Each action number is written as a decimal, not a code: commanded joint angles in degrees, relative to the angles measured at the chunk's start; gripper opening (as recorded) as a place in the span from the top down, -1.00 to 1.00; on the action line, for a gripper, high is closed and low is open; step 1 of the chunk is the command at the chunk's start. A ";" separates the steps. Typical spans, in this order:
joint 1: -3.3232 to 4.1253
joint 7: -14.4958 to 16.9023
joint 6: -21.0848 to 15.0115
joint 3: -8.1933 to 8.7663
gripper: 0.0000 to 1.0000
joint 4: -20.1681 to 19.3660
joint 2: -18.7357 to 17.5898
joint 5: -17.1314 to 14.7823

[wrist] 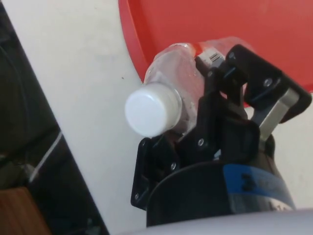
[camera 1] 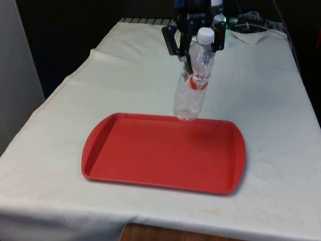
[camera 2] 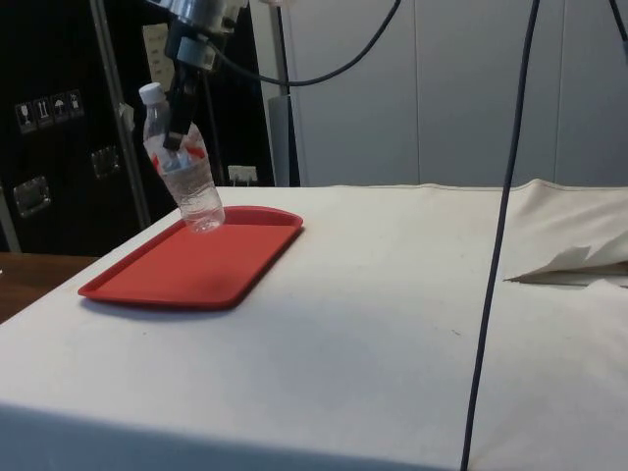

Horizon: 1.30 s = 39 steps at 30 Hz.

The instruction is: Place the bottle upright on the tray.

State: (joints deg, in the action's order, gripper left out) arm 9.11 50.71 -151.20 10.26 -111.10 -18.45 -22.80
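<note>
A clear plastic bottle (camera 1: 193, 88) with a white cap and a red label hangs in the air, nearly upright and slightly tilted. My gripper (camera 1: 194, 59) is shut on its upper part, just under the cap. The bottle's base hovers over the far edge of the red tray (camera 1: 150, 155), apart from it. In the side view the bottle (camera 2: 182, 167) leans with its base above the tray's (camera 2: 186, 270) far end, held by the gripper (camera 2: 182, 123). In the wrist view the white cap (wrist: 151, 108) sits beside the black fingers (wrist: 215, 107), with the red tray (wrist: 205, 24) beyond.
The tray lies flat on the white cloth (camera 1: 271, 100) near the front edge of the table. A crumpled fold of cloth (camera 1: 253, 32) lies at the far end. A black cable (camera 2: 500, 226) hangs down in the side view.
</note>
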 commanded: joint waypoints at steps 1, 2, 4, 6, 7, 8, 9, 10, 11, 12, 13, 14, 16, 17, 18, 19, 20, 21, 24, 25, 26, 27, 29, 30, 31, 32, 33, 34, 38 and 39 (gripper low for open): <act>-0.57 1.26 -0.74 -0.69 0.31 0.29 -0.11 -1.66; -0.57 1.78 -0.97 -0.69 0.31 0.29 -0.11 -2.35; -0.57 3.09 -1.60 -0.63 0.31 0.23 -0.11 -4.18; -0.57 4.01 -2.01 -0.63 0.31 0.17 -0.17 -5.50; -0.06 3.21 -1.43 0.17 0.31 0.00 -0.17 -4.53; -0.57 4.47 -2.23 -0.63 0.31 0.17 -0.17 -6.13; -0.57 4.98 -2.41 -0.63 0.31 0.11 -0.23 -6.82; -0.63 5.39 -2.52 -0.57 0.31 0.11 -0.29 -7.45; -0.63 5.84 -2.58 -0.57 0.31 0.11 -0.40 -8.02; -0.63 6.30 -2.69 -0.52 0.31 0.11 -0.46 -8.65; -0.63 7.10 -2.81 -0.34 0.31 0.11 -0.69 -9.74; -0.63 7.51 -2.86 -0.23 0.31 0.11 -0.80 -10.31; -0.11 6.88 -2.12 0.57 0.31 0.00 -0.80 -9.51; -0.69 8.48 -2.98 -0.06 0.31 0.17 -1.09 -11.57; -0.69 8.94 -3.09 0.06 0.31 0.17 -1.20 -12.15; -0.69 9.40 -3.15 0.17 0.31 0.23 -1.32 -12.78; -0.80 10.43 -3.27 0.34 0.31 0.34 -1.66 -14.09; -0.80 10.94 -3.32 0.46 0.31 0.40 -1.83 -14.78; -0.74 12.38 -3.38 0.92 0.31 0.63 -2.23 -16.62; -0.74 12.83 -3.38 1.09 0.31 0.69 -2.35 -17.19; -0.11 11.86 -3.04 1.78 0.31 0.23 -2.23 -16.04; -0.74 13.29 -3.44 1.26 0.31 0.74 -2.46 -17.70; -0.69 14.50 -3.61 1.66 0.31 0.86 -2.75 -19.25; -0.69 14.95 -3.67 1.78 0.31 0.92 -2.86 -19.77; -0.74 15.41 -3.72 1.83 0.31 0.92 -2.98 -20.28; -0.74 15.76 -3.84 1.95 0.31 0.97 -3.04 -20.74; -0.69 16.16 -3.90 2.06 0.31 0.97 -3.09 -21.26; -0.69 16.56 -3.95 2.18 0.31 0.97 -3.21 -21.66; -0.57 17.99 -4.30 2.75 0.31 1.09 -3.50 -23.20; -0.63 18.33 -4.41 2.81 0.31 1.09 -3.61 -23.61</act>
State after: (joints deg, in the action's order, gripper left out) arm 8.94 68.18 -154.99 13.69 -110.41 -21.94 -45.49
